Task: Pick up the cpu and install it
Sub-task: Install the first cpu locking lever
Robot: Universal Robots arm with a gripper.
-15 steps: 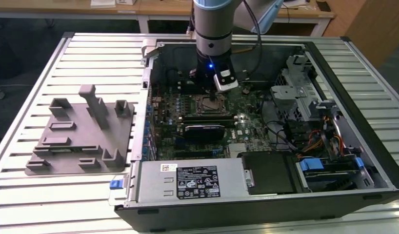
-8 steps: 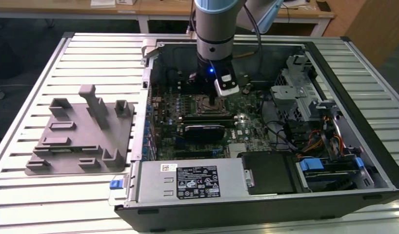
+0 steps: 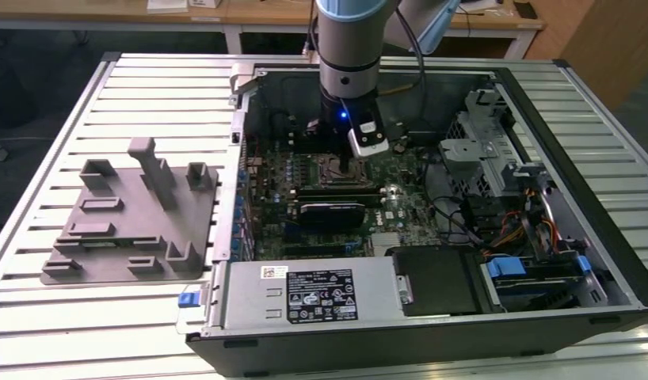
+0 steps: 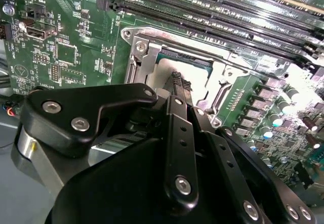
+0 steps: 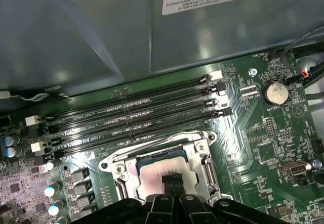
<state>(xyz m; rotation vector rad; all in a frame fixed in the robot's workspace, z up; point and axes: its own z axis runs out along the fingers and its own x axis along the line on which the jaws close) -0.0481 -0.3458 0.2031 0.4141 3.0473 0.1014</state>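
The cpu (image 5: pixel 154 172), a silvery-grey square chip, lies flat inside the open metal-framed socket (image 5: pixel 115 167) on the green motherboard; it is also seen as a pale square cpu (image 4: pixel 163 78) in the second wrist view. My gripper (image 5: pixel 172 179) hangs straight over it with its black fingers pressed together, tips at or just above the chip's top; I cannot tell whether they touch. In the exterior view my gripper (image 3: pixel 352 162) reaches down into the open computer case, over the socket (image 3: pixel 326 168).
Several long memory slots (image 5: pixel 131 118) run beside the socket, and a coin battery (image 5: pixel 277 92) sits further along the board. The case's metal wall (image 5: pixel 101 27) rises behind the slots. A grey tray (image 3: pixel 123 229) with upright blocks lies outside the case at the exterior view's left.
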